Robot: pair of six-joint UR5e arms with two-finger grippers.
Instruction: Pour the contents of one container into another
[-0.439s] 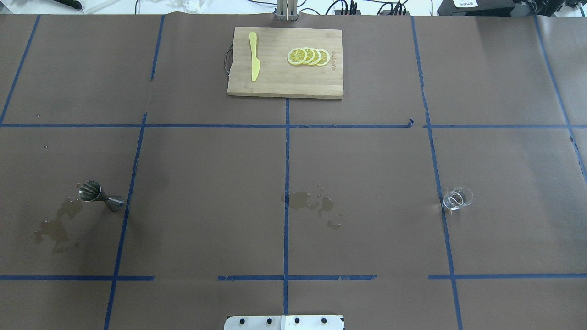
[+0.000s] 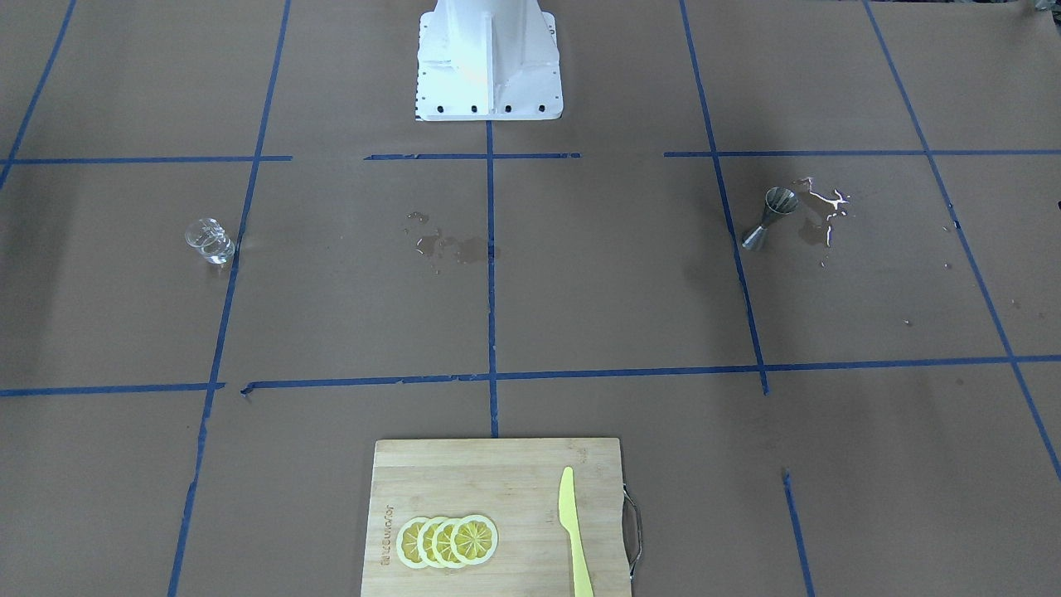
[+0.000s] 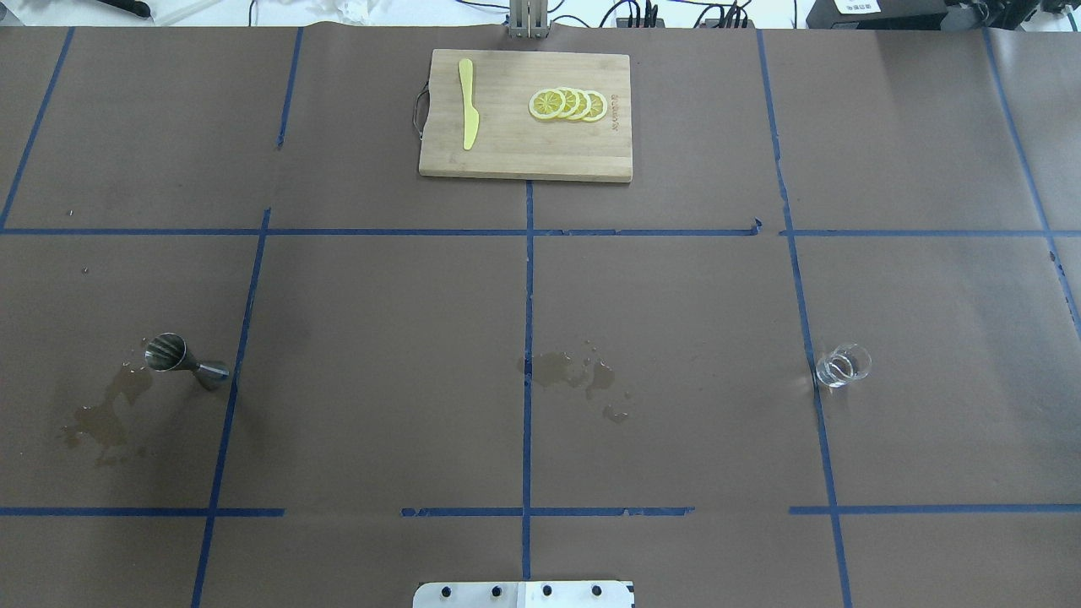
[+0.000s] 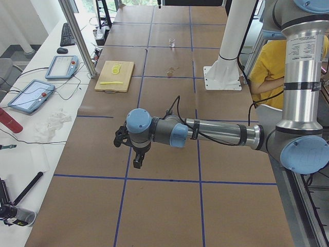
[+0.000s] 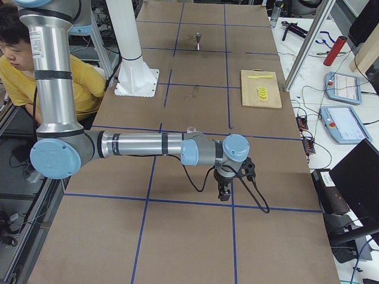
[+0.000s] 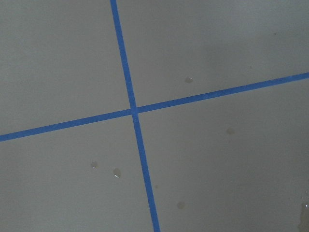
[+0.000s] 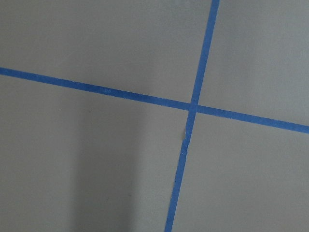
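Note:
The clear glass cup (image 3: 843,366) stands on the brown paper at the right of the overhead view, also seen as the glass cup (image 2: 209,240) in the front-facing view. The steel jigger (image 3: 186,361) stands far to the left, beside a wet stain; it is the jigger (image 2: 771,217) in the front-facing view. Neither arm reaches these two views. My left gripper (image 4: 138,162) hangs well above bare paper, far from the cup. My right gripper (image 5: 224,192) hangs likewise, near a tape crossing. I cannot tell whether either is open or shut. Both wrist views hold only paper and blue tape.
A wooden cutting board (image 3: 525,160) with a yellow knife (image 3: 467,103) and lemon slices (image 3: 567,104) lies at the far middle. Wet patches mark the centre (image 3: 574,371) and the spot by the jigger (image 3: 105,414). The white robot base (image 2: 487,62) stands at the near edge.

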